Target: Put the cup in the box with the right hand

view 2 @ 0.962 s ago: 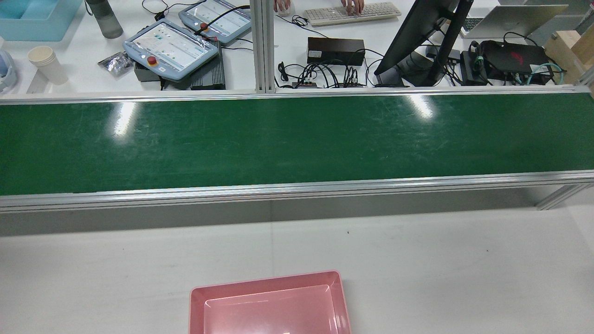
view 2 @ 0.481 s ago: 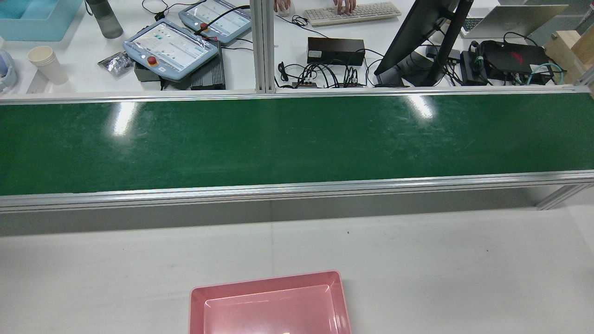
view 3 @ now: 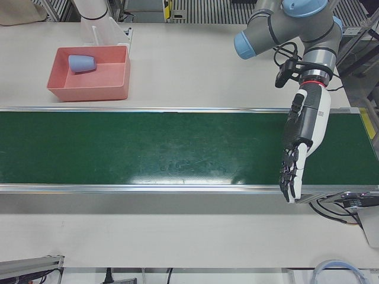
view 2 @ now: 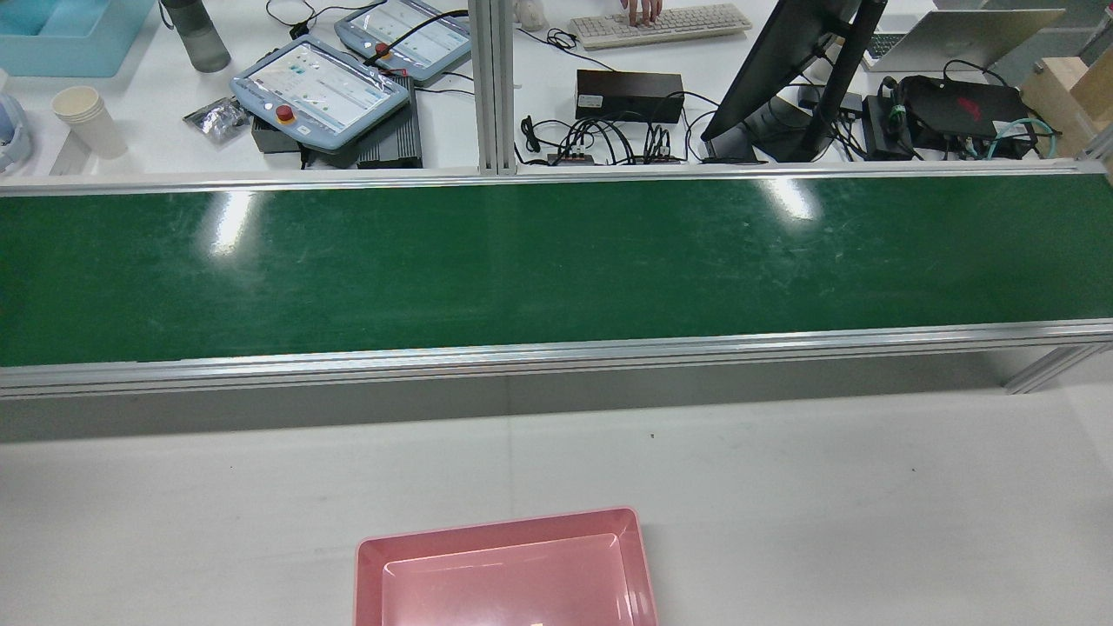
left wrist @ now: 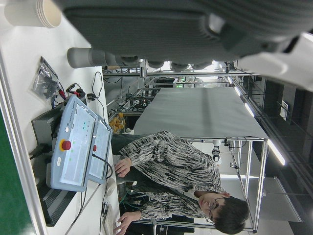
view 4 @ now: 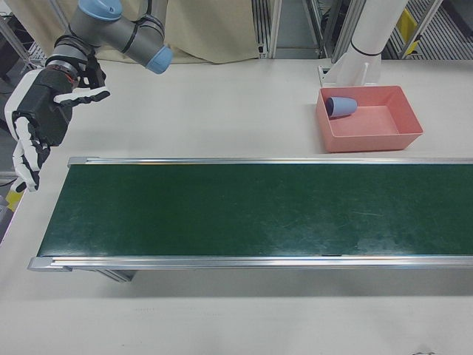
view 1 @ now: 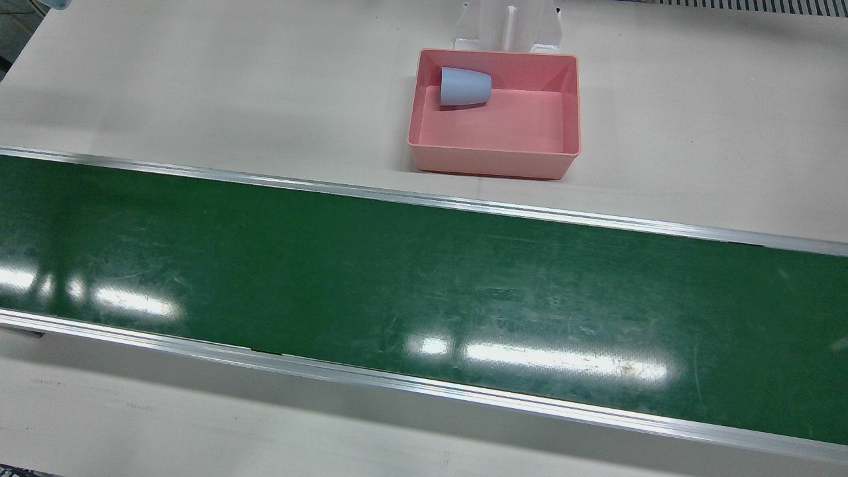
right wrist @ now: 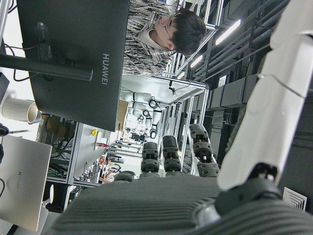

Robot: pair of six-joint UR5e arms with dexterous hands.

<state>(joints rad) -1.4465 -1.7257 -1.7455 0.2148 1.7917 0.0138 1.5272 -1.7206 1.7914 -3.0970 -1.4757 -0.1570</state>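
Pale tabletop (view 1: pixel 199 79) flanks one long green conveyor belt (view 1: pixel 397 291) framed in aluminium rails, and the belt itself carries nothing. On the robot's side of it sits one pink box (view 1: pixel 568 106), and inside, against the wall nearest the pedestals, lies one light-blue cup (view 1: pixel 464 87) on its side. The rear view catches only the far part of that box (view 2: pixel 504 565) and does not show the cup (it lies below the frame's edge); the front and both corner views do show it (view 3: pixel 81 63) (view 4: pixel 340 107).

Neither arm appears in the front or rear views. The left-front view alone shows the left hand (view 3: pixel 302 142), held out palm-sideways over the belt's end, its fingers (view 3: pixel 290 177) extended, slightly apart, holding nothing. The right-front view alone shows the right hand (view 4: pixel 37 126), raised off the opposite end of the belt, well apart from the box; its fingers (view 4: pixel 26 159) are spread and empty, thumb sticking out sideways.

Beyond the belt, the rear view shows the operators' desk: two teach pendants (view 2: pixel 320 87), one keyboard (view 2: pixel 661 23) with a person's hand (view 2: pixel 643 10) on it, one dark monitor (view 2: pixel 783 78), one stack of paper cups (view 2: pixel 87 120), and a tangle of cables. The hand cameras add one seated person in a patterned top (left wrist: pixel 166 171), unseen from the fixed cameras apart from that hand.
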